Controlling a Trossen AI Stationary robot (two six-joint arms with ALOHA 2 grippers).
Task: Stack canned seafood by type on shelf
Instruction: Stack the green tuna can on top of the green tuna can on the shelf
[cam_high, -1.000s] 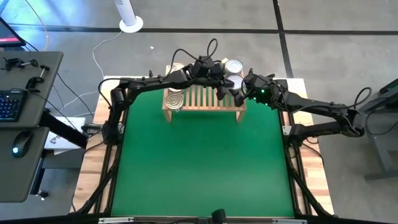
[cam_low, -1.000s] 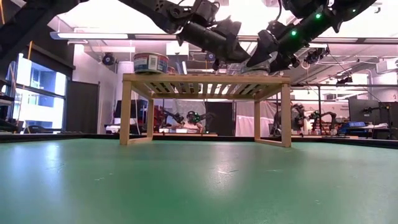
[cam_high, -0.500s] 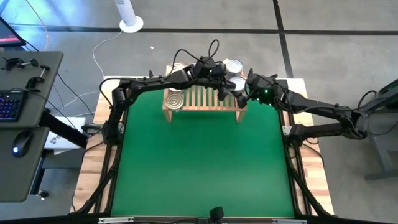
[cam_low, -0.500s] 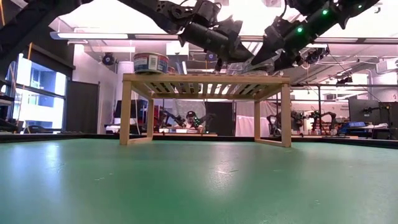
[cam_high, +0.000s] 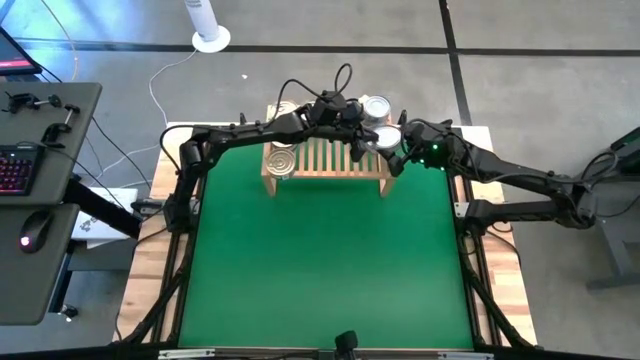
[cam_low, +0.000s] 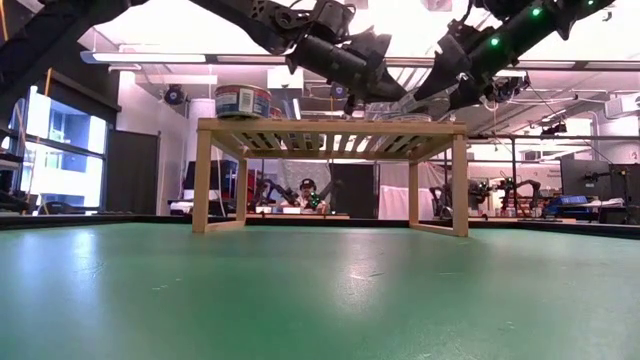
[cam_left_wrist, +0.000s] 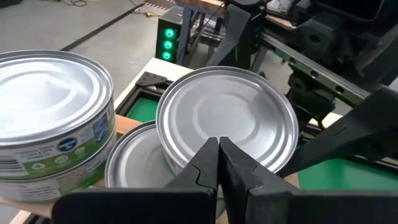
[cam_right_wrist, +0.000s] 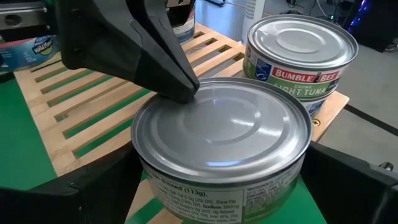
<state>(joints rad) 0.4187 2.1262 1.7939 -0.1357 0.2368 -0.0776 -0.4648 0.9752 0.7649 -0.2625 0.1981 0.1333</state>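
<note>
The light-wood shelf stands at the far edge of the green mat. On its right end a silver-topped tin sits shifted on top of another silver tin, next to a stack of two green-labelled tins. My left gripper is shut, its tips on the upper tin's top. My right gripper is open, with its fingers on either side of that tin and apart from it. A gold-topped tin rests on the shelf's left end. My left gripper is shut, and its fingertips touch the silver tin's flat top near the rim. The fingers come slanting down from the table's left side. The tin stays upright, resting off-centre on the tin beneath it.
A second gold-topped tin stands behind the first at the shelf's far left. The shelf's slatted middle is bare. The green mat spreads in front of the shelf. A desk with a keyboard and mouse stands off the table's left side.
My right gripper has barely moved at the shelf's right end, staying open. The silver tin has shifted to the right under my left gripper's tips.
</note>
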